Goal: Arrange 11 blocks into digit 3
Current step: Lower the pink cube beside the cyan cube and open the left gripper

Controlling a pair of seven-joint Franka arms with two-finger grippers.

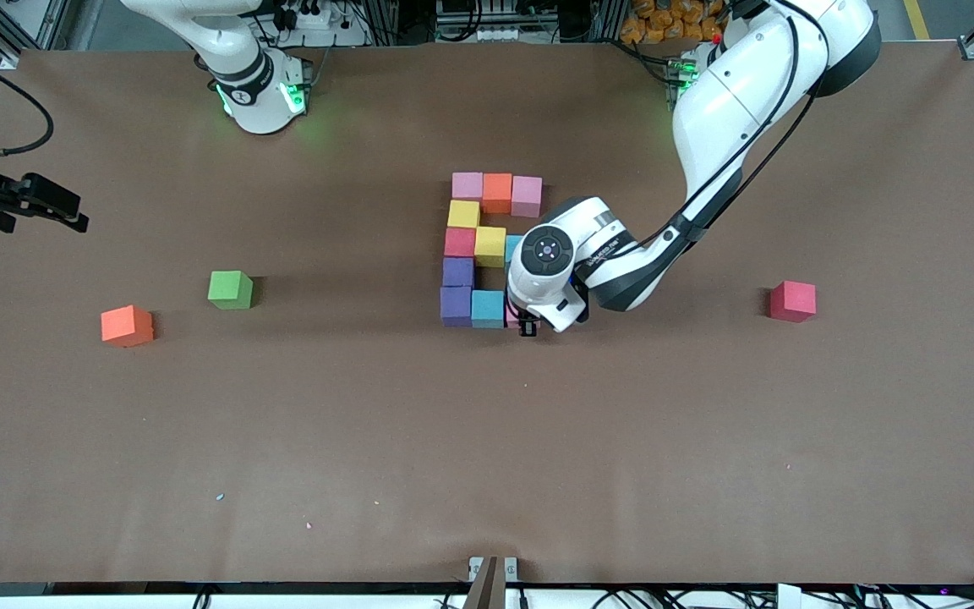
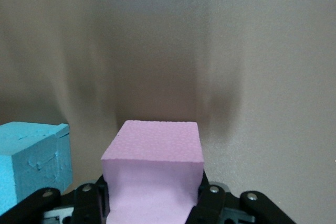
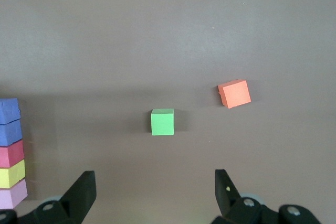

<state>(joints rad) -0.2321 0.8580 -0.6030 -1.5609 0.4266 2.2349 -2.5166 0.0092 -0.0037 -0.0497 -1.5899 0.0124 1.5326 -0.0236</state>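
My left gripper (image 1: 528, 326) is shut on a pink block (image 2: 152, 150), low at the table and right beside a cyan block (image 1: 487, 308) on the side toward the left arm's end. That cyan block (image 2: 31, 156) closes the nearest row with a purple block (image 1: 456, 305). Farther from the camera stand a purple (image 1: 457, 271), red (image 1: 459, 242) and yellow block (image 1: 463, 213), then a pink (image 1: 467, 184), orange (image 1: 496, 191) and pink (image 1: 527, 194) row. A second yellow block (image 1: 489, 245) and a half-hidden cyan one (image 1: 512, 247) sit in the middle. My right gripper (image 3: 155, 179) waits open, high over the right arm's end.
A green cube (image 1: 230, 289) and a loose orange cube (image 1: 127, 326) lie toward the right arm's end, also seen as the green cube (image 3: 162, 121) and orange cube (image 3: 234, 93). A loose red cube (image 1: 792, 300) sits toward the left arm's end. Brown table (image 1: 487, 457).
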